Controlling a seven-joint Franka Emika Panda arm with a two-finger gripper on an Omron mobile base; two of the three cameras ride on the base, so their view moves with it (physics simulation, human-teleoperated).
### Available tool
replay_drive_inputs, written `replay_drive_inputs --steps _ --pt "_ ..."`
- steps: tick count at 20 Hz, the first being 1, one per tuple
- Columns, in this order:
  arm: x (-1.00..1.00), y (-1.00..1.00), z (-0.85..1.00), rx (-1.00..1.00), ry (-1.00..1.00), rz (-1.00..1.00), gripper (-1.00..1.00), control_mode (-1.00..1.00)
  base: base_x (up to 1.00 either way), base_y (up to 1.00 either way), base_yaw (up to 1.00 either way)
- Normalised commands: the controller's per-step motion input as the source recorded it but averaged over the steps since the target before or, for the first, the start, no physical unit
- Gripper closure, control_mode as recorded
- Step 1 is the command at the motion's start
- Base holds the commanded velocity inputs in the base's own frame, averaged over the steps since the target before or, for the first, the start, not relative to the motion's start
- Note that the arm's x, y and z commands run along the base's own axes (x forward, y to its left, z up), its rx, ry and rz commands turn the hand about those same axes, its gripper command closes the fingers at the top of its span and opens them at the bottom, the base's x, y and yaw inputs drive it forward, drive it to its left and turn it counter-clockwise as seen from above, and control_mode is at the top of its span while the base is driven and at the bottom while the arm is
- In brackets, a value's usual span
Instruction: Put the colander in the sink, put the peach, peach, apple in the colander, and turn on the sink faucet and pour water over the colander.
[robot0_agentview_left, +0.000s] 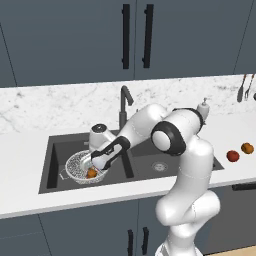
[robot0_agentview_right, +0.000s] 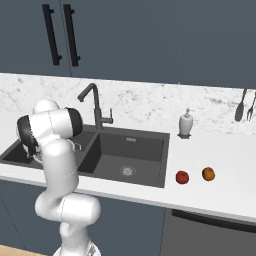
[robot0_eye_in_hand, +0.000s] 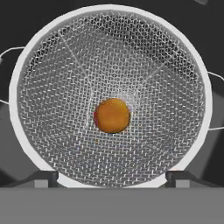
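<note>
Colander (robot0_eye_in_hand: 57, 78), a round silver wire-mesh bowl with a white rim, sits in the left basin of the sink (robot0_agentview_left: 165, 150), one orange peach (robot0_eye_in_hand: 112, 115) at its bottom; gripper (robot0_eye_in_hand: 111, 177) spread wide above it, empty.

A silver mesh colander (robot0_eye_in_hand: 57, 87) holds an orange peach (robot0_eye_in_hand: 112, 115) in the dark grey sink (robot0_agentview_right: 145, 150); a red apple (robot0_agentview_right: 182, 177) sits on the white-marbled worktop (robot0_agentview_right: 220, 195).
</note>
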Motion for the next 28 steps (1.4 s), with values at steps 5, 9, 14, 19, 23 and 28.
replay_drive_inputs --steps 5,9,14,19,23,28 --pt "-0.07 -0.07 0.54 0.00 0.01 0.00 -1.00 -1.00 0.00 0.00 0.00" --pt "-0.42 -0.20 0.65 0.00 0.00 0.00 -1.00 -1.00 0.00 0.00 0.00" --pt "-0.51 -0.28 0.70 0.00 0.00 0.00 -1.00 -1.00 0.00 0.00 0.00" --pt "-0.56 -0.38 0.62 -0.04 0.00 0.00 -1.00 -1.00 0.00 0.00 0.00" --pt "-0.55 -0.46 0.50 -0.05 0.00 0.00 -1.00 -1.00 0.00 0.00 0.00" --pt "-0.55 -0.60 0.30 0.00 0.00 -0.10 -1.00 -1.00 0.00 0.00 0.00"
